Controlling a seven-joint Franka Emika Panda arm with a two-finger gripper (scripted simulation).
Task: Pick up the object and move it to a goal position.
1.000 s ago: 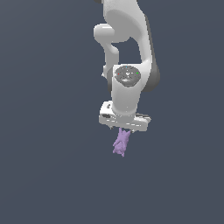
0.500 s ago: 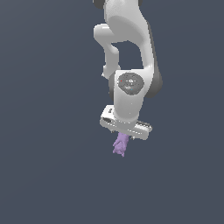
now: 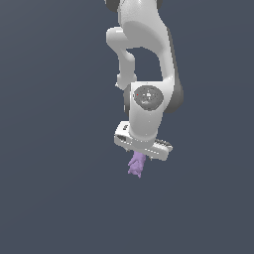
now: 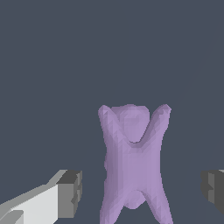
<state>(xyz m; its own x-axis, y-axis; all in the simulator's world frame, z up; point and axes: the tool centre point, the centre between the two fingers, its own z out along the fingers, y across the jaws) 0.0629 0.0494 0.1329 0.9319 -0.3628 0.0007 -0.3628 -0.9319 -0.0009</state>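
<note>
The object (image 3: 136, 165) is a small pale purple lumpy figurine with pointed protrusions, just below the white arm's hand in the exterior view. My gripper (image 3: 140, 155) is directly over it. In the wrist view the object (image 4: 131, 166) stands between my two fingers, one (image 4: 70, 192) on one side and the other (image 4: 213, 188) on the far side. There is a clear gap between it and each pad. The gripper (image 4: 141, 189) is open and straddles the object without touching it.
The flat dark grey-blue surface (image 3: 54, 198) spreads all around. The white arm (image 3: 146, 54) rises above the gripper towards the exterior view's top. No other objects or goal marker show.
The gripper has come down over the object, most of it in the first half second. The object has stayed in place. The fingers stay open.
</note>
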